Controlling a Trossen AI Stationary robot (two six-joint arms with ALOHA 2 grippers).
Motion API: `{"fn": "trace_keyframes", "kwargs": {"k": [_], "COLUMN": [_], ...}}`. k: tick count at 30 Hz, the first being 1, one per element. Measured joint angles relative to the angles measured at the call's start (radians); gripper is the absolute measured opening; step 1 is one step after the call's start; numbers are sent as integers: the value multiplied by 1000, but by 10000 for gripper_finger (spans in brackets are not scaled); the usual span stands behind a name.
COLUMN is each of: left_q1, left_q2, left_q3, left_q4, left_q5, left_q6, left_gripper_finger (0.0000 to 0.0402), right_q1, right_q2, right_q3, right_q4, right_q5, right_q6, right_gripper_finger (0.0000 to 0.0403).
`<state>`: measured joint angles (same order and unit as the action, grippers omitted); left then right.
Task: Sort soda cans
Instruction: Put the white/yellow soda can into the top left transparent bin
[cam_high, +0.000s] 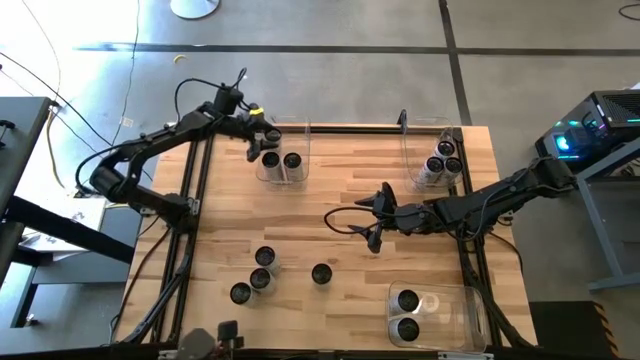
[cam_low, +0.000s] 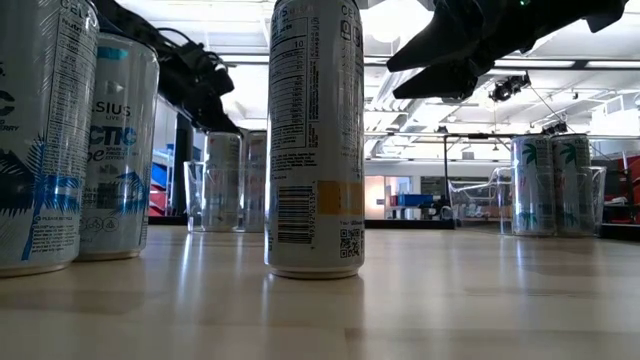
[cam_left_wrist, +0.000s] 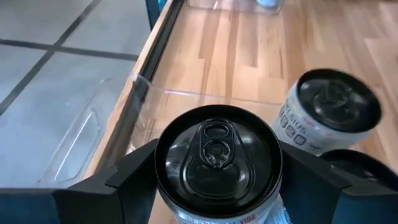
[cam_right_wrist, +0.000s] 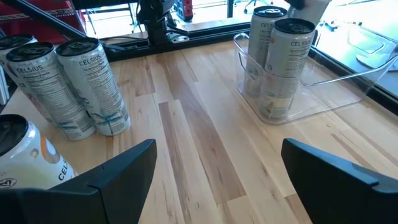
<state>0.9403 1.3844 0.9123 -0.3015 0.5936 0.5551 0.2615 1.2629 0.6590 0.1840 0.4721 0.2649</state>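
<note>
We saw the left pincer (cam_high: 268, 140) spread around a Celsius can (cam_left_wrist: 217, 165) in the clear bin (cam_high: 300, 135) at the tabletop's far edge; whether it gripped, we could not tell. Lifting off crooked could topple the neighbouring can (cam_left_wrist: 328, 109). The right pincer (cam_high: 372, 214) hung open, empty, mid-tabletop.

Grey concrete floor (cam_high: 330, 25); bright ceiling lights (cam_low: 600, 65), perhaps fluorescent

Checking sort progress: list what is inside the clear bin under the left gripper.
The bin holds three upright cans; the left gripper straddles the third. Its lower body and the bin floor beneath are hidden.
</note>
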Motion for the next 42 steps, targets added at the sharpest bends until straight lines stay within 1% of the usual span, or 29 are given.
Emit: {"fn": "trace_keyframes", "kwargs": {"k": [3, 7, 14, 22, 33, 42], "left_q1": [-5, -18, -20, -20, -21, -27], "left_q2": [13, 42, 73, 68, 38, -13], "left_q3": [0, 0, 5, -2, -1, 0], "left_q4": [-10, -11, -1, -35, -50, -45], "left_q5": [-15, -91, -88, -112, -108, -110], "left_q6": [-1, -1, -20, -30, -69, -107], "left_gripper_finger": [267, 268, 277, 290, 292, 292], "right_q1": [0, 0, 0, 0, 0, 0], "right_q2": [0, 0, 0, 0, 0, 0], "right_q3": [0, 0, 0, 0, 0, 0], "right_q4": [0, 0, 0, 0, 0, -4], "right_q5": [0, 0, 0, 0, 0, 0], "right_q6": [0, 0, 0, 0, 3, 0], "right_gripper_finger": [342, 342, 342, 342, 342, 342]}}
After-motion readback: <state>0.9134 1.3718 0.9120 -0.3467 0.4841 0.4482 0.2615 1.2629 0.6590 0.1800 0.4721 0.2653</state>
